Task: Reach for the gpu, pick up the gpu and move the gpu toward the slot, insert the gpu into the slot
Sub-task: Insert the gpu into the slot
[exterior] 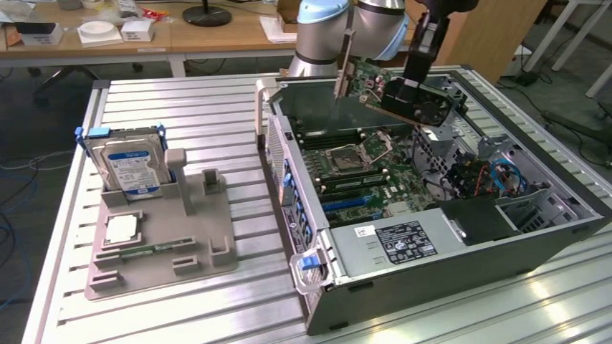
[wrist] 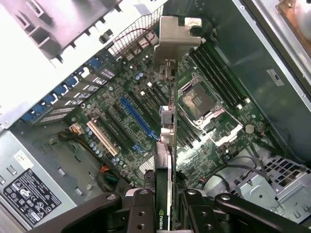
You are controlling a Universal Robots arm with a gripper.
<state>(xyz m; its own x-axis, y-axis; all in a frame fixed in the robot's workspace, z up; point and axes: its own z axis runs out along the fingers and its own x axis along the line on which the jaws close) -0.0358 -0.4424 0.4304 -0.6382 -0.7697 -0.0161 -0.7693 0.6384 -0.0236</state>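
The gpu, a dark card with a fan and a silver bracket at one end, hangs tilted above the open computer case. My gripper is shut on it from above. In the wrist view the gpu runs edge-on between my fingers, its silver bracket at the far end. The slot, a long blue strip on the green motherboard, lies below and to one side of the card, clear of it. In the exterior view the slot lies near the power supply.
A silver processor socket and black memory slots lie beside the card's line. The power supply fills the case's near end, with drive cages and blue cables. A grey fixture holds a hard drive at the exterior view's left.
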